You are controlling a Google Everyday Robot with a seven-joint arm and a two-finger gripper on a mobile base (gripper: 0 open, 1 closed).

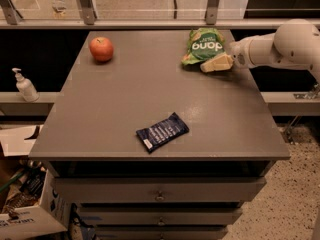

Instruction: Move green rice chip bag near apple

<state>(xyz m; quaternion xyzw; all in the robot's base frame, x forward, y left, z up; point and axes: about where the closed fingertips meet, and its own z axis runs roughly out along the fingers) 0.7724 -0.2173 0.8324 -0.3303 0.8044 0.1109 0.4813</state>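
Observation:
The green rice chip bag (204, 46) lies at the far right of the grey table top (150, 94). The red-orange apple (101, 49) sits at the far left of the table, well apart from the bag. My gripper (216, 64) reaches in from the right on a white arm (280, 46). Its pale fingers touch the bag's near right edge, just above the table.
A flat dark blue snack wrapper (162, 132) lies near the table's front edge. A soap dispenser bottle (23, 85) stands on a ledge to the left. Drawers (160, 194) sit under the table. Cardboard boxes (25, 204) are on the floor at lower left.

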